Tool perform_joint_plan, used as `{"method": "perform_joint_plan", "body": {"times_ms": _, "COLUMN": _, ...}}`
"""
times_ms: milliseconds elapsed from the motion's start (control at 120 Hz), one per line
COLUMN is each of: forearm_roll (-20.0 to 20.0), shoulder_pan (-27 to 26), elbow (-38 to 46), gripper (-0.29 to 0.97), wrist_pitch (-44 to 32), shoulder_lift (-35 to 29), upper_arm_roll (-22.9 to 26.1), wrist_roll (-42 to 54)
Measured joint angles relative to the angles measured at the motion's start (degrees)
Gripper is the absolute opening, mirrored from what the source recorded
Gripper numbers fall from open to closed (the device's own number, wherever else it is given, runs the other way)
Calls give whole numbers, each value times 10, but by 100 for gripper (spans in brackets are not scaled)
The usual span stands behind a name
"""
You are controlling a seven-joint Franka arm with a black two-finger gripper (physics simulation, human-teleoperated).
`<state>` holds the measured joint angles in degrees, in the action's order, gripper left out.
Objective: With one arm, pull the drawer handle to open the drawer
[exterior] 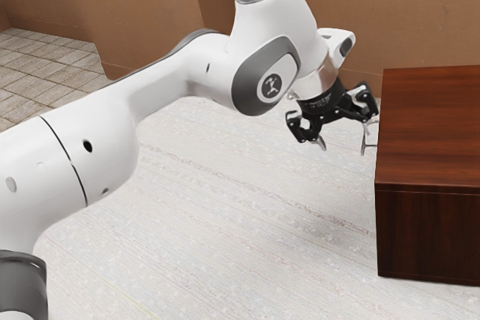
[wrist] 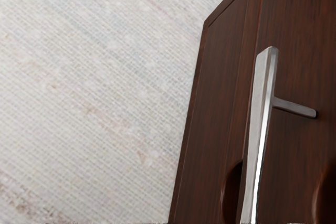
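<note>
One end effector (exterior: 341,134) was held with its two fingers spread apart, just beside one dark wooden drawer (exterior: 427,125) fitted with one silver handle (wrist: 261,129), on a pale surface (exterior: 225,222).

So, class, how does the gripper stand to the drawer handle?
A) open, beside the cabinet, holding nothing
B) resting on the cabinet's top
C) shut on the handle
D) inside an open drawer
A: the gripper hangs open beside the cabinet, nothing between its fingers, and the wrist view shows the handle bare.
</note>
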<state>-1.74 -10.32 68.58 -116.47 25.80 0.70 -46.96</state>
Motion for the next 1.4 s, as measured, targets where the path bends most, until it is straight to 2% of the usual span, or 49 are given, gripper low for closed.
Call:
{"method": "perform_joint_plan", "body": {"times_ms": 183, "forearm_roll": -4, "shoulder_pan": 0, "elbow": 1, "gripper": 44, "wrist_pitch": -2, "shoulder_lift": 2, "upper_arm_roll": 0, "wrist_roll": 3}}
{"method": "perform_joint_plan", "body": {"times_ms": 542, "forearm_roll": -11, "shoulder_pan": 0, "elbow": 15, "gripper": 36, "wrist_pitch": -5, "shoulder_lift": 0, "upper_arm_roll": -2, "wrist_roll": 6}}
{"method": "perform_joint_plan", "body": {"times_ms": 1400, "forearm_roll": -11, "shoulder_pan": 32, "elbow": 86, "gripper": 33, "wrist_pitch": -8, "shoulder_lift": -50, "upper_arm_roll": -18, "wrist_roll": 11}}
